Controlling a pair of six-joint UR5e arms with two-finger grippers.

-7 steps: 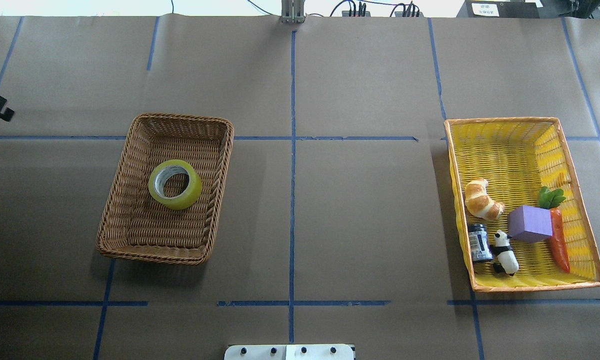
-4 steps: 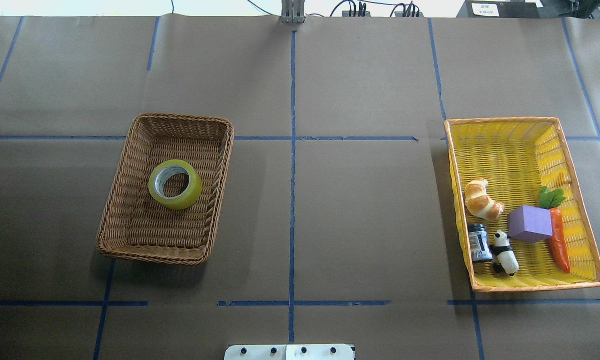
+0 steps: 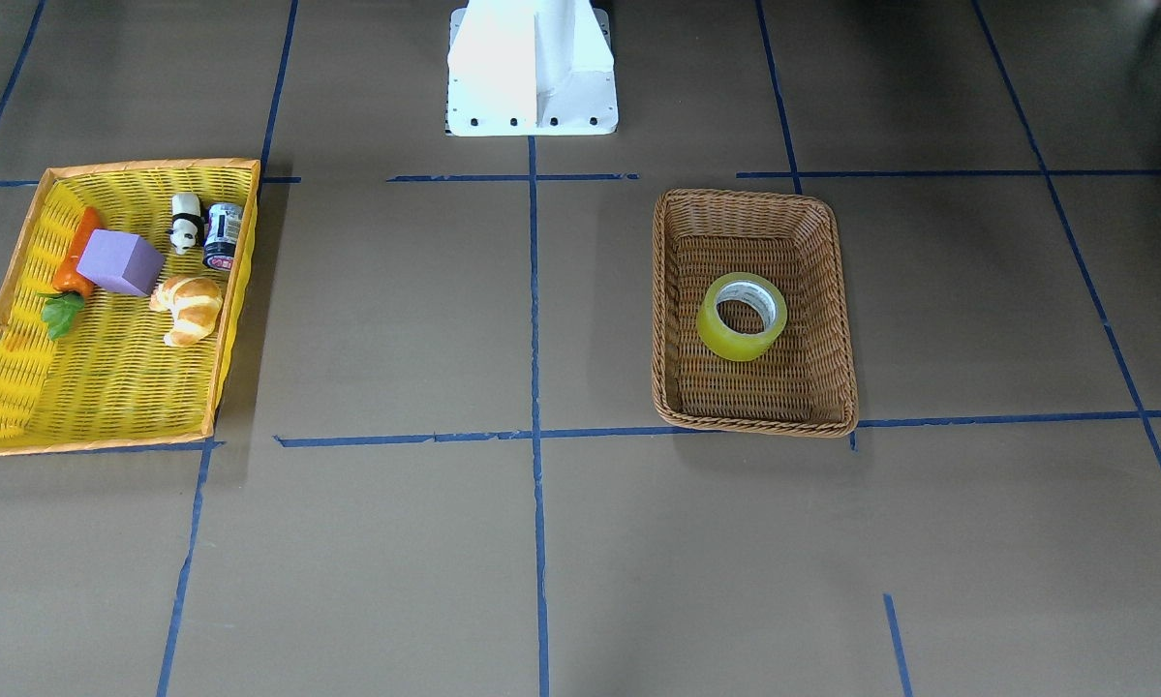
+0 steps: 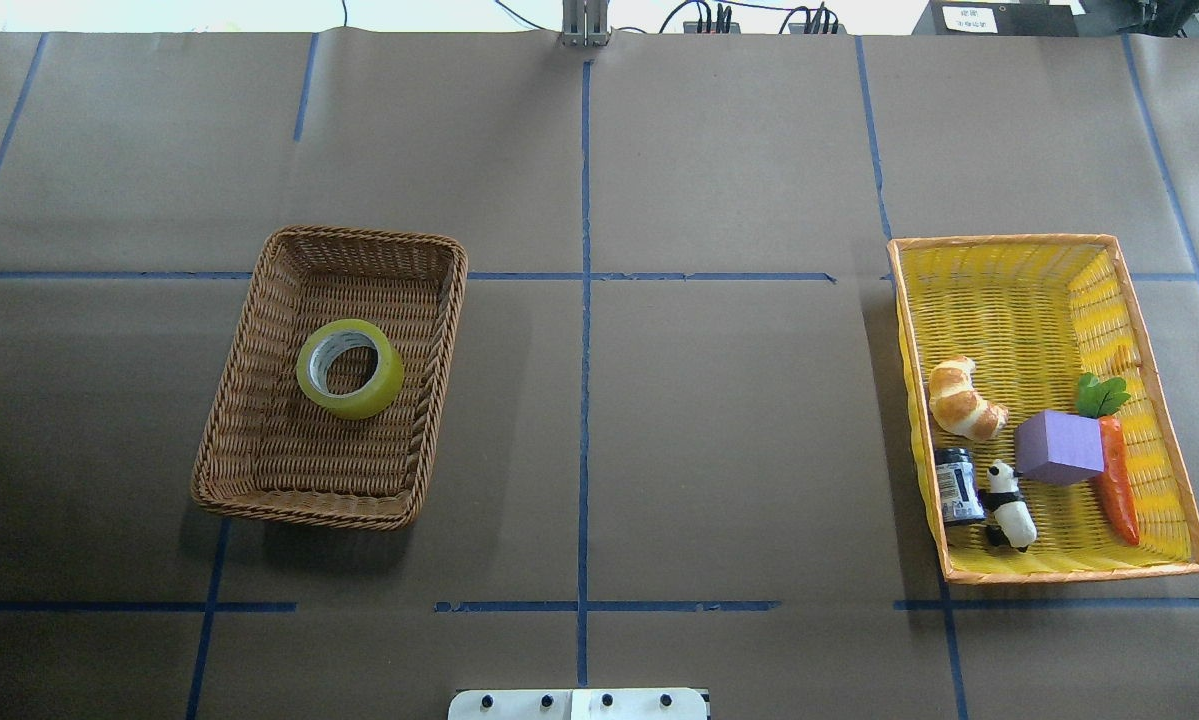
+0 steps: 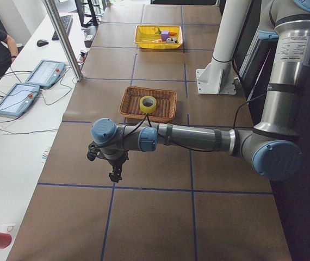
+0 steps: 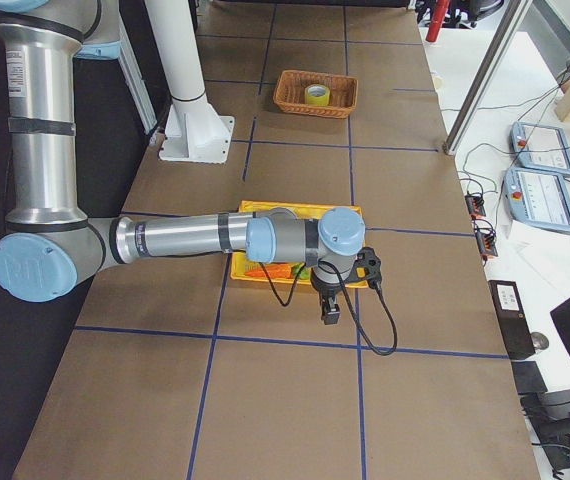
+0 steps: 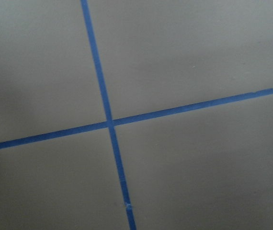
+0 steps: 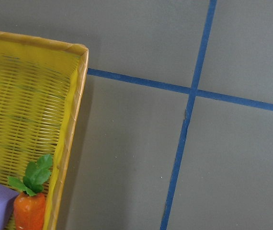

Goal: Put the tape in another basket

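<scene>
The yellow tape roll (image 4: pixel 350 368) lies flat in the brown wicker basket (image 4: pixel 299 512) on the table's left half; it also shows in the front view (image 3: pixel 742 317). The bright yellow tray with orange rim (image 4: pixel 1059 572) stands at the right. Neither gripper shows in the overhead or front view. The left gripper (image 5: pixel 114 175) shows only in the exterior left view, hanging over bare paper well short of the wicker basket (image 5: pixel 130 109). The right gripper (image 6: pixel 331 314) shows only in the exterior right view, just past the yellow tray's edge. I cannot tell whether either is open or shut.
The yellow tray holds a croissant (image 4: pixel 962 400), a purple block (image 4: pixel 1059 447), a carrot (image 4: pixel 1117 485), a panda figure (image 4: pixel 1009 505) and a dark can (image 4: pixel 957 485). The right wrist view shows the tray's corner (image 8: pixel 76 86). The white robot base (image 3: pixel 532 68) stands at mid-table.
A dark gripper tip at the overhead view's left edge a second ago has gone out of that view. The tape and both baskets have not moved.
</scene>
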